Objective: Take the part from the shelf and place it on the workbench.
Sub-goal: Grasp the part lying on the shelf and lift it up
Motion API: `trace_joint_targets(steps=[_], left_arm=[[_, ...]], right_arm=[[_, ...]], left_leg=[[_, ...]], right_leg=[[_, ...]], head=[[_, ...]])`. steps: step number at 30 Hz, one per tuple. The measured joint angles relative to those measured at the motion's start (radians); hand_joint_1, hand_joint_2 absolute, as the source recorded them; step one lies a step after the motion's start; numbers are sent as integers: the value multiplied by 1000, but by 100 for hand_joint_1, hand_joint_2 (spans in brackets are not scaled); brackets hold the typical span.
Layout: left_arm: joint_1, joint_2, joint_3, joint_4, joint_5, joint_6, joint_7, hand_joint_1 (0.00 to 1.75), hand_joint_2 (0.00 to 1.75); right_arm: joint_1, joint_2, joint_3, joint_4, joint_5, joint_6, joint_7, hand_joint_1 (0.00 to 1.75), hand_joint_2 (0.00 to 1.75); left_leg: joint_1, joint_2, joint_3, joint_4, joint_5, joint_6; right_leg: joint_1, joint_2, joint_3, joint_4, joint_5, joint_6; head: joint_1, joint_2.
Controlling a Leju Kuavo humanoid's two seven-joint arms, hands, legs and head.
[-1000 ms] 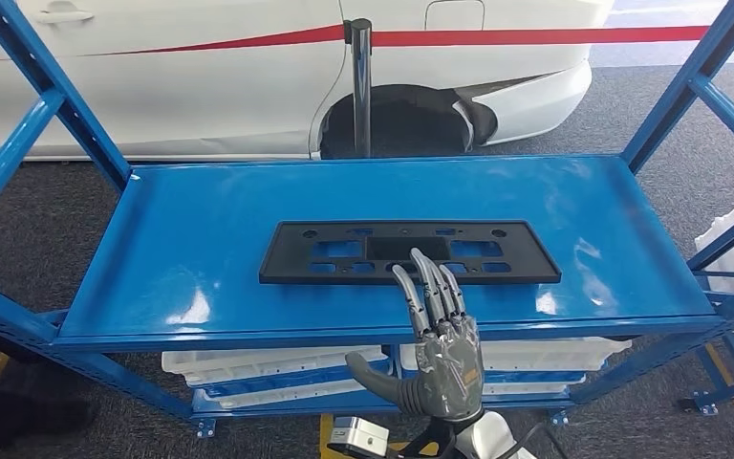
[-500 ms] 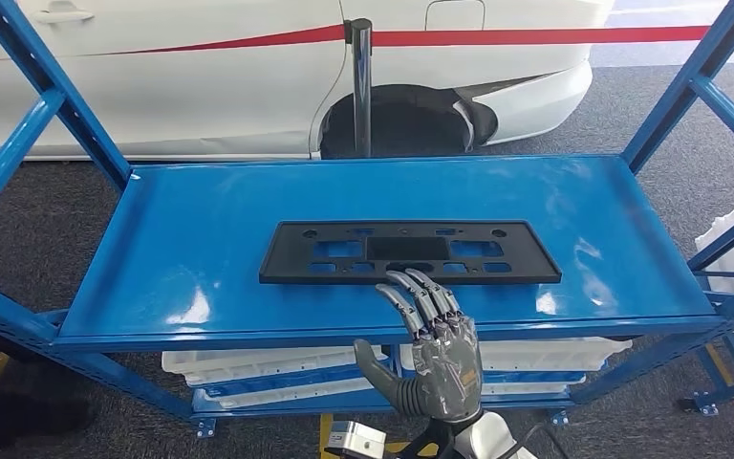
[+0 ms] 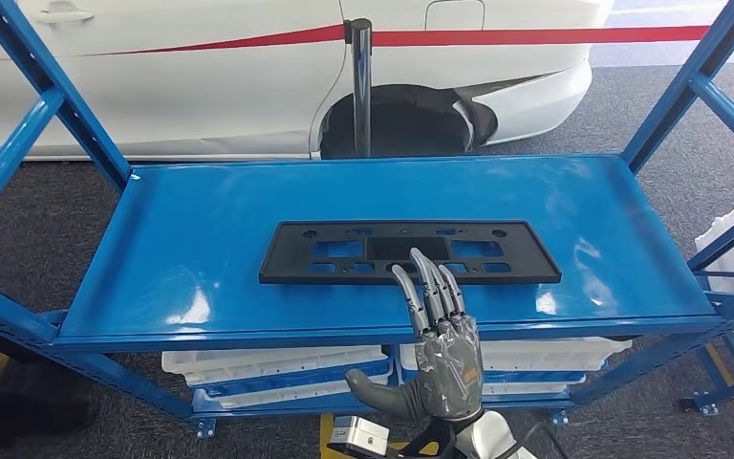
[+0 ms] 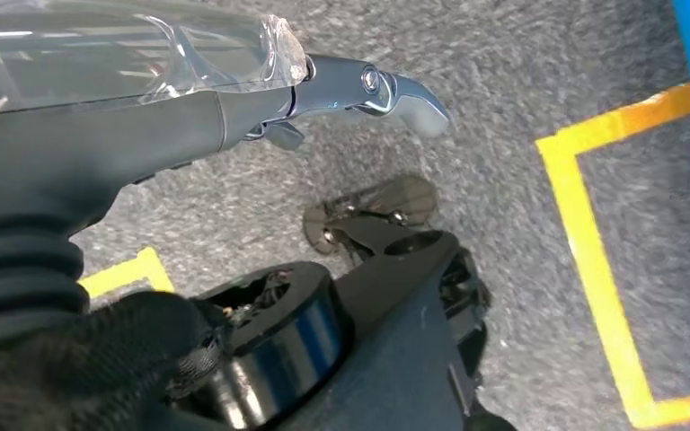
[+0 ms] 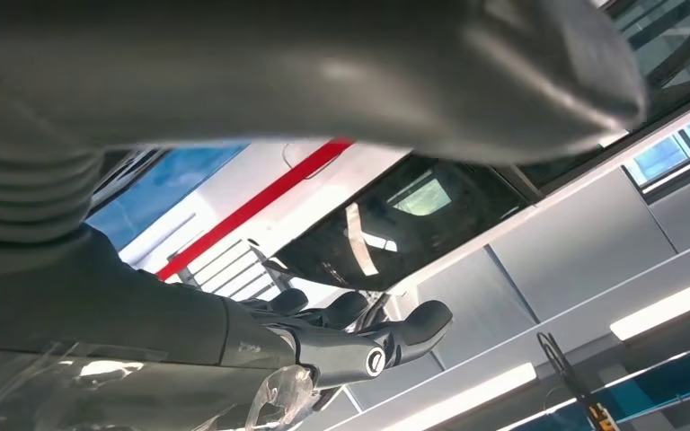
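1 black part (image 3: 409, 252), a flat rectangular plate with cut-outs, lies flat at the centre of the blue shelf (image 3: 191, 239), its long side parallel to the shelf's front edge. That orientation presents the near long edge to the robot, the likely grasp line.

The right hand (image 3: 437, 339) rises from 6 o'clock below the shelf's front lip, palm down, fingers (image 3: 426, 287) extended and apart toward 12 o'clock. The fingertips overlap the part's near edge in the head view; contact cannot be confirmed. The thumb sticks out toward 9 o'clock, below the shelf lip. The hand is released and holds nothing. Judgement: the right hand is holding still; the spread posture suits sliding over the edge before closing.

The left hand (image 4: 359, 90) appears in the left wrist view above grey carpet and yellow floor tape (image 4: 593, 242), which suggests a hanging arm. It is released.

White bins (image 3: 277, 368) sit on the lower shelf level. A white car (image 3: 248, 67) behind a red barrier belt stands at 12 o'clock behind the shelf.

View comparison: the head view gives hand-to-part alignment. The right wrist view looks upward at the car's window and building panels, not at the part, so it provides no grasp confirmation.
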Motion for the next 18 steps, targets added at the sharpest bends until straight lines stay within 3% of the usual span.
trace_joint_targets(steps=[8, 12, 18], left_arm=[[-4, -5, -8, 0, -29, 18, 93, 0, 0], [-8, -9, -21, 0, -41, 15, 98, 0, 0], [-8, -10, -32, 0, -42, 15, 98, 0, 0]], right_arm=[[-6, 1, 0, 19, 69, 19, 3, 0, 0], [-15, 1, 1, 63, 181, 39, 26, 0, 0], [-15, 0, 1, 84, 198, 40, 31, 0, 0]], left_leg=[[0, 0, 0, 0, 0, 0], [0, 0, 0, 0, 0, 0], [0, 0, 0, 0, 0, 0]], right_leg=[[0, 0, 0, 0, 0, 0], [0, 0, 0, 0, 0, 0], [0, 0, 0, 0, 0, 0]], head=[[0, 0], [0, 0], [0, 0]])
